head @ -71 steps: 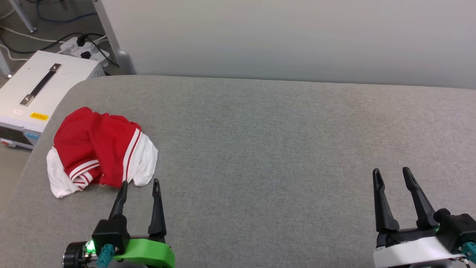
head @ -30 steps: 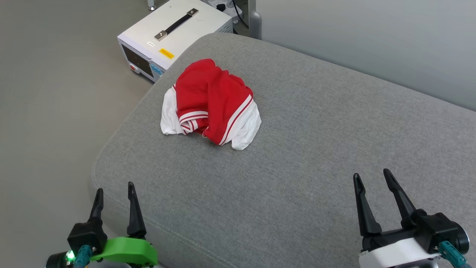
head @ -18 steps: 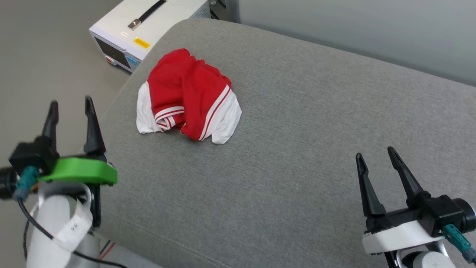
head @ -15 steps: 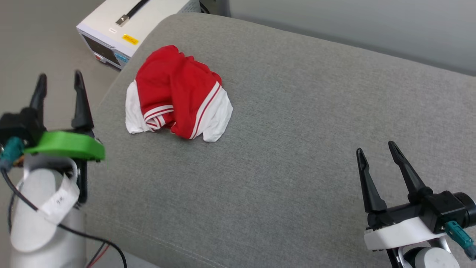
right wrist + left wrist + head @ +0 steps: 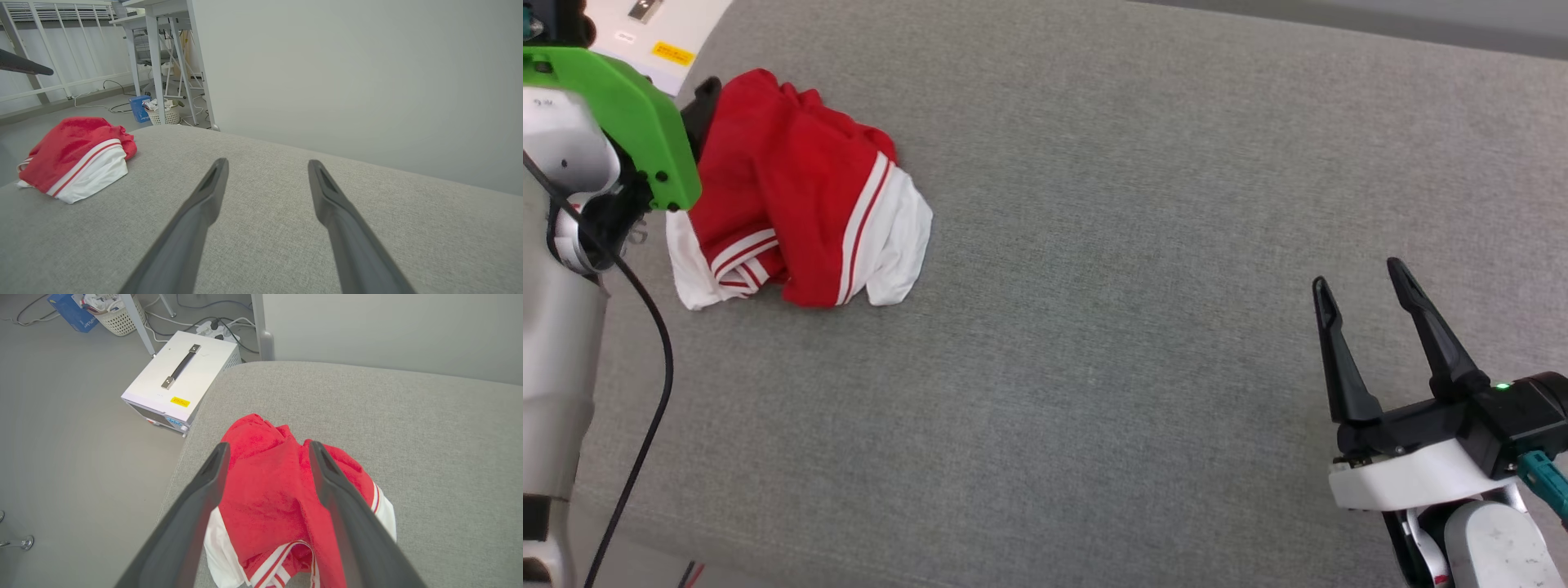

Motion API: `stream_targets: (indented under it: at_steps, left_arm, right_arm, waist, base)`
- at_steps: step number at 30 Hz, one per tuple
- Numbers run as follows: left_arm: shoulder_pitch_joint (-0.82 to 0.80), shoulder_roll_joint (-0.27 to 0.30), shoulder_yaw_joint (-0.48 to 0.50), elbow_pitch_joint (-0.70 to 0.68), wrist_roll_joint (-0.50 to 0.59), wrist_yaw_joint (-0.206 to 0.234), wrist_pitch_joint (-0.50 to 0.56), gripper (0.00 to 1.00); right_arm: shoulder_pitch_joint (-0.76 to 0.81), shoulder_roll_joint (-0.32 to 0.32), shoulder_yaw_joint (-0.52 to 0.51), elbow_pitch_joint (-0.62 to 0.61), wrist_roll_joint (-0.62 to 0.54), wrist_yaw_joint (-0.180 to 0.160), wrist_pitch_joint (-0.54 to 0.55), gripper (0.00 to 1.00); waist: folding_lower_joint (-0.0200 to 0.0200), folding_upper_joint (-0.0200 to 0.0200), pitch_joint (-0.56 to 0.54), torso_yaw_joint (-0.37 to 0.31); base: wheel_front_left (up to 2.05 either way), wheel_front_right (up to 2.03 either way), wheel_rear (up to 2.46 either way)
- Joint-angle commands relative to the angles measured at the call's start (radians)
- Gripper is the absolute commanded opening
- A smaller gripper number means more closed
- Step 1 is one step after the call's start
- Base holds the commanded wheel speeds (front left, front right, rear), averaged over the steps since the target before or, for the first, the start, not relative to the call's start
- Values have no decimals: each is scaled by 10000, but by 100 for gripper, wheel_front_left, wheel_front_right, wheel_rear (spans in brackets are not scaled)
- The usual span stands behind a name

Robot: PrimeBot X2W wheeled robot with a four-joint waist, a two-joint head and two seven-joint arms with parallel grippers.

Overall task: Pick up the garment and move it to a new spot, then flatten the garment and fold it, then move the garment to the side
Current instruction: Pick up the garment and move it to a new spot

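Left hand (image 5: 268, 444) open over crumpled garment (image 5: 792, 188) — heap between its 2 fingers (image 5: 192, 510); right hand (image 5: 1356, 273) open, well apart.

Red shirt (image 5: 792, 204), white sleeves, striped trim: crumpled in a heap near the left end of the grey cushion (image 5: 1135, 286).

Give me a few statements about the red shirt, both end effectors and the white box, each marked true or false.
1. The garment lies crumpled on the grey cushion. True.
2. The right end effector grips a white sleeve. False: it is open and empty, well apart from the garment.
3. The left end effector is open and points at the garment. True.
4. The white box with a handle sits on the cushion. False: it stands on the floor beside the cushion's corner.
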Motion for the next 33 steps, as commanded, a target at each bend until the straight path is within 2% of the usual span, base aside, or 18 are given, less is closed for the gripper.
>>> stream_targets:
  at_steps: [1, 2, 4, 5, 6, 11, 16, 20, 21, 33]
  left_arm:
    - [-184, 250, -341, 35, -335, -27, 588, 100]
    - [-233, 572, -870, 69, -778, -27, 1422, 100]
    - [-192, 802, -1360, 172, -1142, -27, 2161, 100]
    - [-80, 997, -1904, 443, -1522, -27, 2922, 100]
    - [-33, 993, -1997, 604, -1677, -27, 3080, 100]
    - [321, 811, -2612, 1360, -1940, -28, 3641, 100]
    - [624, 408, -2933, 2153, -2088, -28, 3582, 100]
    - [768, 319, -3148, 2429, -2292, -28, 3384, 100]
    - [796, 405, -3270, 2390, -2304, -28, 3326, 0]
    - [233, 1892, -4179, -104, -2478, -28, 1070, 0]
  right_arm:
    - [-214, -47, -23, -76, -10, 65, -47, 100]
    - [-265, -49, -54, -83, -11, 65, -47, 100]
    - [-292, -51, -100, -96, 5, 65, -47, 100]
    - [-322, -83, -116, -116, 36, 65, -47, 100]
    - [-337, -96, -121, -118, 46, 65, -47, 100]
    - [-436, -143, -137, -133, 53, 65, -47, 100]
    - [-536, -163, -126, -138, 44, 65, -47, 100]
    - [-601, -168, -31, -54, 35, 65, -47, 100]
    - [-608, -159, -16, -35, 37, 65, -47, 100]
    - [-62, 213, -445, 114, 164, 65, -47, 100]
  waist:
    - [-1, 0, 470, -558]
    - [-1, 0, 557, -731]
    - [-1, 0, 643, -867]
    - [-1, 0, 786, -1033]
    - [-1, 0, 843, -1088]
    - [-1, 0, 1068, -1273]
    - [-1, 0, 1285, -1355]
    - [-1, 0, 1319, -1428]
    - [-1, 0, 1289, -1444]
    - [-1, 0, 11, -1141]
  base:
    - [0, 0, 0]
    - [0, 0, 0]
    - [0, 0, 0]
    - [0, 0, 0]
    - [0, 0, 0]
    - [0, 0, 0]
    - [0, 0, 0]
    - [0, 0, 0]
    - [0, 0, 0]
    - [0, 0, 0]
